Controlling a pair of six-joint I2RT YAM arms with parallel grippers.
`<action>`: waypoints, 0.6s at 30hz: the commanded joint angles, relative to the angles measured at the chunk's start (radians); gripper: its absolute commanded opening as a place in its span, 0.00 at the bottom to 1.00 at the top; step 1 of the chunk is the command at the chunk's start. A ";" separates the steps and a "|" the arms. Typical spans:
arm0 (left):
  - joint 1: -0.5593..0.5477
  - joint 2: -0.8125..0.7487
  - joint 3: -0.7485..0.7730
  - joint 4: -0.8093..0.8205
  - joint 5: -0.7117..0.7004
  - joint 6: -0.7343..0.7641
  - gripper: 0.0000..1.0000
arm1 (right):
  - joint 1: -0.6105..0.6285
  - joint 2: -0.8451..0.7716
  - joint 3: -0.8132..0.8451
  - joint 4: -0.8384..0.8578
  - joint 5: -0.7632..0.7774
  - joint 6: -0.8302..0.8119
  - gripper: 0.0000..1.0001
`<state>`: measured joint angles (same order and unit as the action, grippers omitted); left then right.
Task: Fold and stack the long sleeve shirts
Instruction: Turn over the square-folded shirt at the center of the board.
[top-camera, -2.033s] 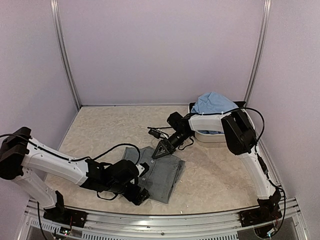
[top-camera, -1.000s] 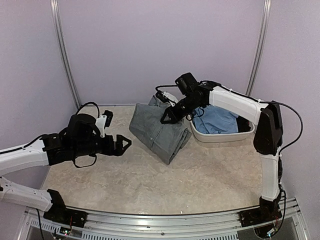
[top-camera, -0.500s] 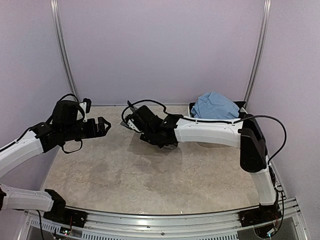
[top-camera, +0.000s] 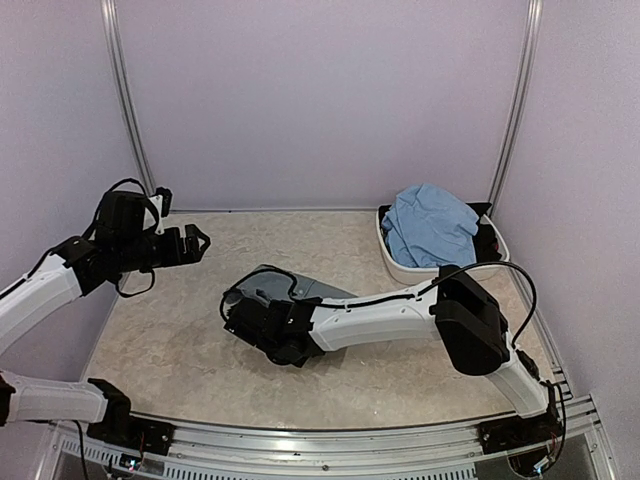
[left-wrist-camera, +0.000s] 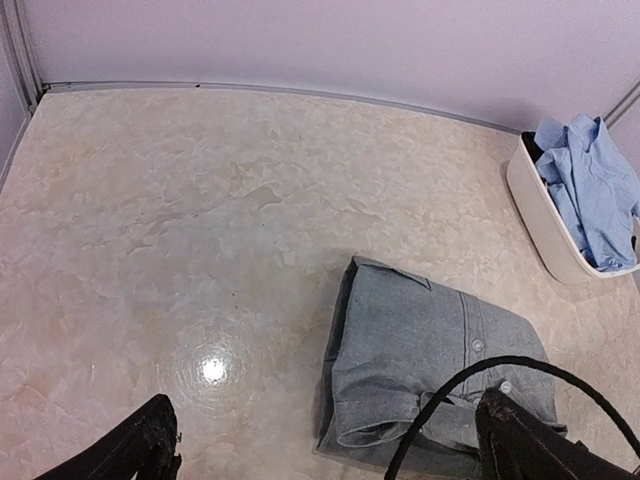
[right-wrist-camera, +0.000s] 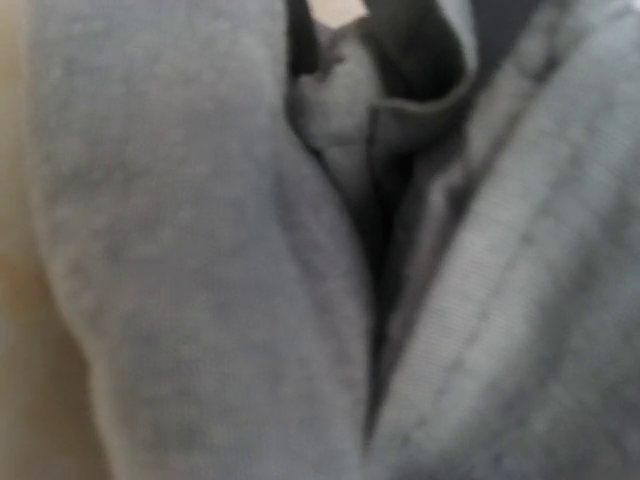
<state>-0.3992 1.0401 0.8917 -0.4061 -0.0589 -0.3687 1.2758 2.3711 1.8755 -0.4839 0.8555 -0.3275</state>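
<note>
Pale marbled surface (top-camera: 170, 350), lilac walls. I seem to be setting down the folded slate grey shirt (left-wrist-camera: 420, 350), near centre. My right jaws are buried in its near-left edge, and I cannot tell their state. My left jaws hang wide, far left. Next, probably, I fetch the light blue shirt (top-camera: 430, 222) from the far-right basin (top-camera: 398, 266).

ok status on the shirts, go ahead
Left gripper open, raised at left. Right gripper on folded grey shirt, grip unclear. Blue shirt bunched in basin, not yet folded. Nothing blocking.

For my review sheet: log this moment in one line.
left gripper open, empty | right gripper on folded grey shirt, grip unclear | blue shirt heaped in basin | stack not started
</note>
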 joint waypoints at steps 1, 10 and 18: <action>0.007 0.027 0.034 -0.010 0.024 0.037 0.99 | 0.006 0.003 -0.004 -0.093 -0.052 0.140 0.26; 0.008 0.073 0.042 0.011 0.053 0.050 0.99 | 0.035 -0.144 -0.123 -0.099 -0.197 0.229 0.83; 0.004 0.132 0.046 0.065 0.106 0.053 0.99 | 0.040 -0.357 -0.312 -0.074 -0.390 0.321 1.00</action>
<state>-0.3988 1.1473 0.9081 -0.3923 -0.0059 -0.3290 1.3075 2.1239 1.6379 -0.5640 0.5785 -0.0837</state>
